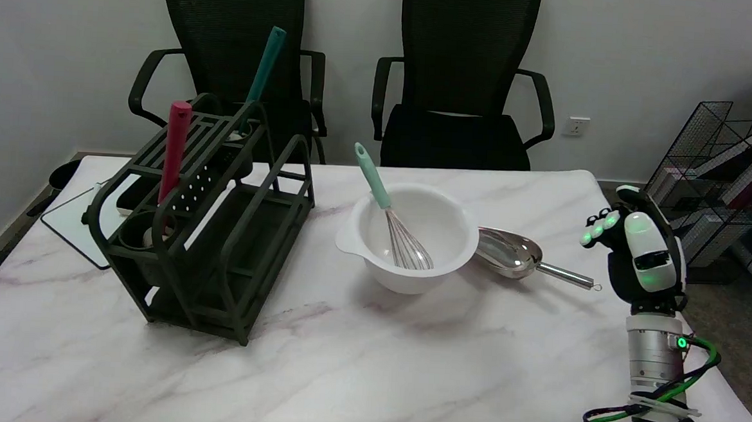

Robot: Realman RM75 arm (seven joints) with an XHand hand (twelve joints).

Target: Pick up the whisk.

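A white marble-patterned table (355,364) fills most of the view, seen from above its near side. Near the middle sits a white mixing bowl (451,253) with a small pouring lip on its left rim. The whisk (392,215) stands inside that bowl: its wire loops rest on the bowl's bottom, and its pale teal handle leans up and to the left, over the rim at the back left.

Just to the right of the bowl lies a shiny metal scoop (512,250), its pan next to the bowl's wall and its thin handle pointing right.

The robot's right hand (640,257) hovers at the table's right edge, well apart from the bowl and beyond the tip of the scoop's handle. It points forward and slightly up on its silver wrist, its back toward the camera, with green lights glowing on the fingertips (600,226). The fingers bend toward the left and nothing is between them; from behind, I cannot tell how far apart they are.

On the left side of the table stands a dark green utensil rack (220,241). A red-handled tool (174,149) sticks up from its front left cup, and a teal-handled tool (264,70) rises from its back.

Behind the table are 2 black mesh office chairs (463,80) against a pale wall.
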